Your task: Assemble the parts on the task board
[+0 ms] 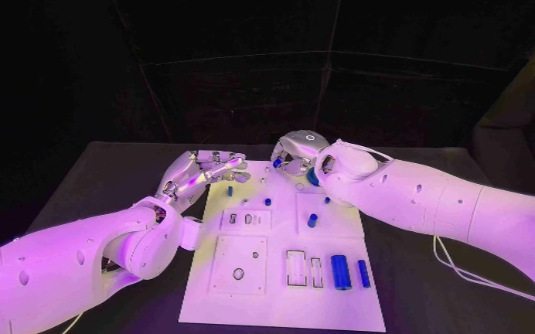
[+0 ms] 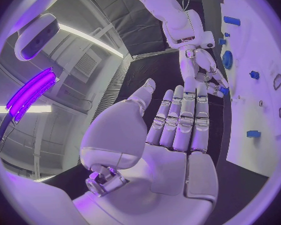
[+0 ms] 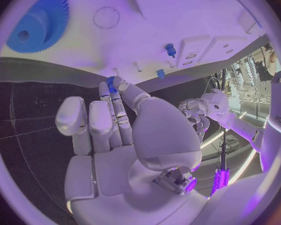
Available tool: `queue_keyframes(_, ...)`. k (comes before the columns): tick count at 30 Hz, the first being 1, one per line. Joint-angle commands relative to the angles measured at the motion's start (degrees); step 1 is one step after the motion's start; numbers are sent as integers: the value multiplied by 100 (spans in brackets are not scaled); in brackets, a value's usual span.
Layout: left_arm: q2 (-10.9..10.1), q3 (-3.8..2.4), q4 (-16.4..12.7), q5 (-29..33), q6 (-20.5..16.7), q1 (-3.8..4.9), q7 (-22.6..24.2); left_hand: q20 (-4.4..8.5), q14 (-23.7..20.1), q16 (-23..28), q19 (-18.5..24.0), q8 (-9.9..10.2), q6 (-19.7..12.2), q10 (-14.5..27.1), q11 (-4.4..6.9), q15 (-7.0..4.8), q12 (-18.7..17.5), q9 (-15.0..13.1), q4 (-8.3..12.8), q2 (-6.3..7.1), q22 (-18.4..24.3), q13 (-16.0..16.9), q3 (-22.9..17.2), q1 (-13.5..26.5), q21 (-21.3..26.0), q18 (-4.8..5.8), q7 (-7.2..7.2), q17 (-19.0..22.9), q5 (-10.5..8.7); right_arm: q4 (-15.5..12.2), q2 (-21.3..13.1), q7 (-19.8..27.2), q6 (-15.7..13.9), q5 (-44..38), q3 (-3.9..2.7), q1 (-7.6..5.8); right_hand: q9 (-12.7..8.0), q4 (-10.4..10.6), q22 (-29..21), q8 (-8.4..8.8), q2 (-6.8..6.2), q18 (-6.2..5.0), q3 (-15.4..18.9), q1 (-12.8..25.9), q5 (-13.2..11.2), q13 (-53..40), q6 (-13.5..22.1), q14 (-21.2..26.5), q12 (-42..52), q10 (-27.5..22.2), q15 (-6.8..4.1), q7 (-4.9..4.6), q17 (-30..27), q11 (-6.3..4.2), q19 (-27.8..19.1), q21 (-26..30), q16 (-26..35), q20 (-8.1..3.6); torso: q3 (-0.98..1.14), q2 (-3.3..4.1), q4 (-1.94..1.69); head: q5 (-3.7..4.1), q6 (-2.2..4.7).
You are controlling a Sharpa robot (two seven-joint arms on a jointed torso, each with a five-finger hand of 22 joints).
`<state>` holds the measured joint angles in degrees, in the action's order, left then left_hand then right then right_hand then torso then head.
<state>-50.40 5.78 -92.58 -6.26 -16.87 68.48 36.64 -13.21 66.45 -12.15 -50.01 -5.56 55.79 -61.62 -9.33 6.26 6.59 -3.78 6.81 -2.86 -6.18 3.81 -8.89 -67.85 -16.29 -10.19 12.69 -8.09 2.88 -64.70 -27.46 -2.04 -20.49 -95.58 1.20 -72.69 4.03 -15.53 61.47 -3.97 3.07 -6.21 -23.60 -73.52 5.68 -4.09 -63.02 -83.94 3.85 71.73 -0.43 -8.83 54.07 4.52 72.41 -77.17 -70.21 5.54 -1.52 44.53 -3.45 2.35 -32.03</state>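
Note:
The white task board (image 1: pixel 279 287) lies in the middle of the table. My right hand (image 1: pixel 299 153) hovers over its far edge and pinches a small blue part (image 3: pixel 110 83) between thumb and a fingertip; the same part (image 2: pixel 223 90) shows at its fingertips in the left wrist view. A blue gear (image 3: pixel 37 22) sits on the board right beside this hand. My left hand (image 1: pixel 207 170) is at the board's far left corner, fingers (image 2: pixel 181 117) straight and apart, holding nothing. Two blue cylinders (image 1: pixel 340 272) lie near the board's front right.
Small blue pieces stand on the board: one (image 1: pixel 313 219) mid-board, another (image 1: pixel 230 191) near my left hand. Rectangular slots (image 1: pixel 297 267) and an oval hole (image 1: pixel 239 274) mark the front half. Black table (image 1: pixel 100 179) surrounds the board, and cables (image 1: pixel 468 272) trail at the right.

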Motion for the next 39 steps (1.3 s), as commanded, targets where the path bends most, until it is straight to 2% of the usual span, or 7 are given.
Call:
queue_keyframes(1,3,-6,-13,9,86,11,14,-7,-6,30,-31,21,-3,24,-14,25,-28,9,31,-1,5,-9,-13,37,35,-39,24,-8,21,37,57,54,-154,42,-5,-20,8,1,8,17,-57,48,-21,-22,24,6,14,-93,-28,-52,18,-6,8,7,6,-22,-14,36,-8,44,-19,0,8)
queue_keyframes(6,6,-6,-3,9,89,16,9,-7,-6,30,-31,21,-3,24,-14,25,-28,9,31,-1,5,-9,-13,37,35,-39,24,-8,21,66,116,77,-112,52,-5,-32,6,8,13,21,-66,49,-38,-15,28,8,22,-92,-27,-63,22,-10,7,10,3,-27,-18,40,-13,70,-37,3,11)
queue_keyframes(16,20,-6,6,9,95,26,0,-10,-11,40,-29,29,-7,31,-18,28,-38,9,39,-4,11,-8,-16,38,41,-39,28,-10,21,206,274,76,167,68,-5,-42,5,21,23,25,-79,50,-56,-1,30,10,32,-91,-27,-77,27,-13,12,15,4,-34,-27,45,-10,81,-30,5,-12)
queue_keyframes(29,25,-6,23,9,102,33,-15,-11,-13,46,-29,33,-9,34,-20,30,-44,8,43,-4,14,-8,-16,39,45,-39,30,-11,20,278,345,19,382,60,-4,-42,-2,67,9,34,-137,45,-99,54,18,19,76,-74,-31,-140,42,-22,-30,29,-26,-35,-22,61,-20,92,-31,-5,-29)
queue_keyframes(33,27,-6,29,9,106,34,-18,-12,-13,48,-28,35,-11,36,-21,31,-47,8,45,-3,16,-8,-15,41,47,-39,31,-11,20,305,366,-13,418,51,-4,-43,-25,133,-163,52,-270,12,-144,160,6,57,244,-8,-45,-459,106,-82,-239,93,-169,43,85,101,-14,96,-22,-3,-25)
queue_keyframes(36,28,-6,32,9,106,35,-20,-13,-14,51,-28,38,-13,39,-23,32,-51,8,47,-3,18,-8,-15,42,49,-39,33,-12,20,318,373,-16,393,49,-4,-43,-50,187,-790,44,-495,-109,-67,280,-31,62,761,165,-34,-1040,178,-111,-810,201,-609,365,448,174,-15,100,-23,-2,-20)
queue_keyframes(39,29,-6,36,9,109,35,-23,-13,-14,51,-28,38,-13,39,-23,32,-51,8,47,-3,18,-8,-15,42,49,-39,33,-12,20,311,366,-9,284,48,-3,-43,-33,271,-1452,29,-651,-231,206,225,-58,42,1367,329,14,-1691,237,-46,-1382,256,-1050,774,849,239,-12,102,-27,-3,-19)
